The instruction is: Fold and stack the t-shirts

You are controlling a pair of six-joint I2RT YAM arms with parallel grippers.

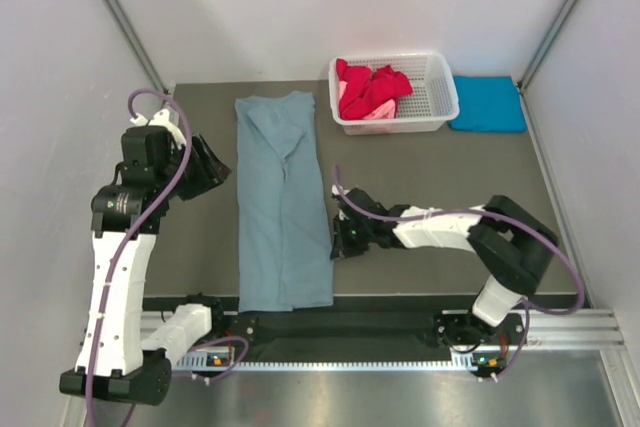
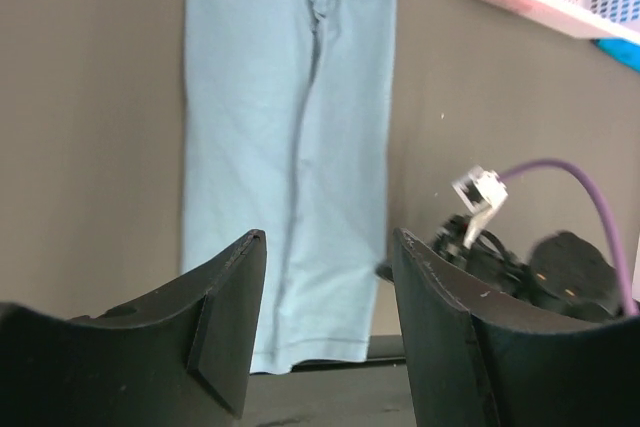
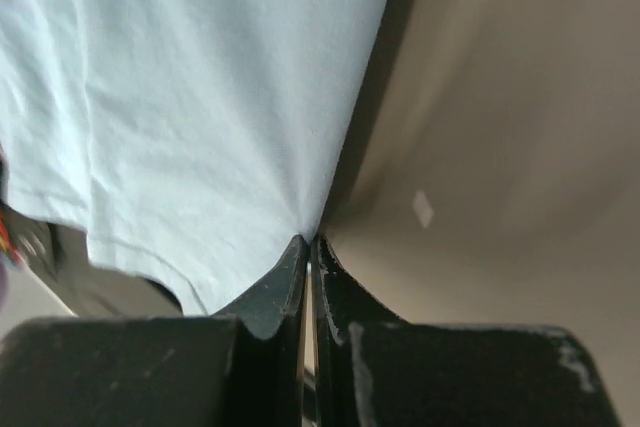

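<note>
**Right gripper pinches the long shirt's edge; left gripper stands open**

Your grey-blue t-shirt (image 1: 283,202) lies on the counter (image 1: 420,167) as one long narrow strip. It runs from the near edge, between the two arm bases, up toward the far wall. In the left wrist view the same strip (image 2: 285,147) shows a soft crease down its middle.

Your right gripper (image 1: 340,237) sits low at the strip's right edge, in its nearer half. In the right wrist view the fingertips (image 3: 310,247) are pressed together, and the cloth (image 3: 200,97) draws to a point right at them. So it is closed on the shirt's edge, with a shadow under the raised hem beside it.

Your left gripper (image 1: 215,172) hovers off the strip's left side, apart from the cloth. Its jaws (image 2: 328,237) stand well apart and hold nothing.

At the far right, the white basket (image 1: 440,97) holds a crumpled red t-shirt (image 1: 365,87) with a pink t-shirt (image 1: 378,113) under it. A folded turquoise t-shirt (image 1: 488,104) lies flat on the counter just beside the basket's right wall.
</note>
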